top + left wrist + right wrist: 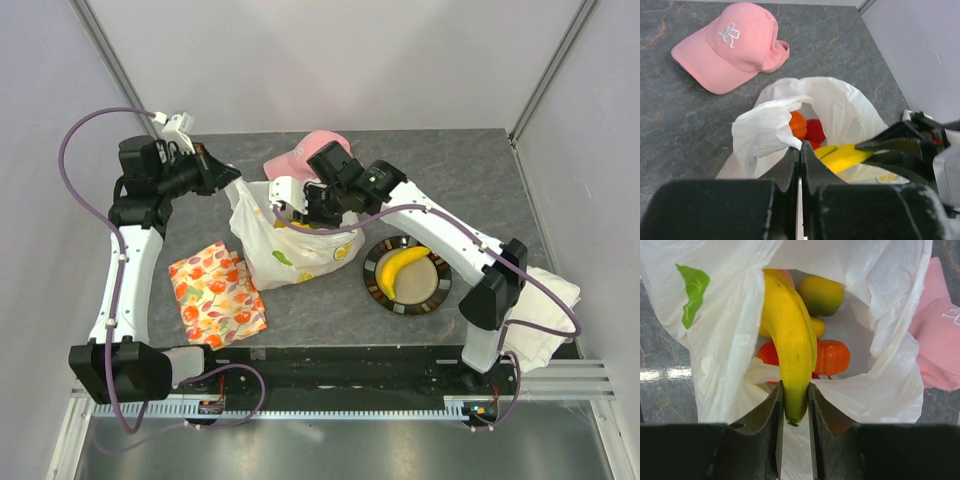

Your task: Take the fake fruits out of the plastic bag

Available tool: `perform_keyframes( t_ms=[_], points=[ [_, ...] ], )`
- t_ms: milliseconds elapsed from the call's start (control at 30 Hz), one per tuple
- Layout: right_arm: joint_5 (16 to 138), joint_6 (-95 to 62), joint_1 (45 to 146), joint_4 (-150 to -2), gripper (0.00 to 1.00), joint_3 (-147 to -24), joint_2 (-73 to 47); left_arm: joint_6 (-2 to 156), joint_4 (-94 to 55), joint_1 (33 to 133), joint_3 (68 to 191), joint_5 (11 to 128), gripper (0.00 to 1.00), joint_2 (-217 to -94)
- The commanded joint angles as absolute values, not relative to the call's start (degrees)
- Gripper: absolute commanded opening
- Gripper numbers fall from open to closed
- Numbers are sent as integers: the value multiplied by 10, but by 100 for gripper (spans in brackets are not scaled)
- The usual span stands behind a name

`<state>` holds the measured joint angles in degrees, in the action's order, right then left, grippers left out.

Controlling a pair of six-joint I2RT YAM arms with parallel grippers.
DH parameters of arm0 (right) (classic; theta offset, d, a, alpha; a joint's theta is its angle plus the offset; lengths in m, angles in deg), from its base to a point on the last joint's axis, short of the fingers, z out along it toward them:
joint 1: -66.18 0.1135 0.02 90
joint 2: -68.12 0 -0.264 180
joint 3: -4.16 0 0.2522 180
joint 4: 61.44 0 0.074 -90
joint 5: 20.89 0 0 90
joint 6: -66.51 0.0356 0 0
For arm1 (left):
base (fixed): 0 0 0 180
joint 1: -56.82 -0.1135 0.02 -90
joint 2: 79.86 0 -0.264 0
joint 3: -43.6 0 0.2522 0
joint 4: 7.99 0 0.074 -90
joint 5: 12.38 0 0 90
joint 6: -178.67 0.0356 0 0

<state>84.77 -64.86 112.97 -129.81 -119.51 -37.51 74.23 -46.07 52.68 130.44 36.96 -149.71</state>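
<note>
Right gripper (795, 400) clamps banana (789, 335) tip inside bag (880, 355), mid-desk toward far edge; left gripper (800, 157) pinches bag rim, jaws closed.

1. You have fruits (832, 356) inside the bag (285, 250), with a banana (790, 340) at its mouth.
2. Cap (305, 150): at the bag's 12 o'clock.
3. Cloth (215, 293): at its 8 o'clock, just beside.
4. Plate (371, 272): at its 4 o'clock, with a second banana (398, 270) on it.
5. Towel (548, 300): at the plate's 4 o'clock.

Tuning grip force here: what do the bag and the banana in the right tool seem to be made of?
The bag looks like thin plastic film: translucent, crinkled, faintly shiny. The held banana is probably moulded plastic: smooth, even yellow, with glossy highlights.
</note>
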Motion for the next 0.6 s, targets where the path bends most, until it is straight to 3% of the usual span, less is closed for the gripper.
perform_keyframes(
  t_ms=[0, 333, 567],
  points=[
    [736, -607, 1146, -1299, 2, -1175, -295, 719, -406, 526, 1320, 353, 2, -1499],
    [640, -486, 1116, -1163, 0, -1227, -220, 714, -406, 534, 1272, 330, 1, -1472],
    [659, -468, 996, -1145, 0, -1187, -170, 722, -414, 537, 1264, 339, 1, -1457]
  ],
)
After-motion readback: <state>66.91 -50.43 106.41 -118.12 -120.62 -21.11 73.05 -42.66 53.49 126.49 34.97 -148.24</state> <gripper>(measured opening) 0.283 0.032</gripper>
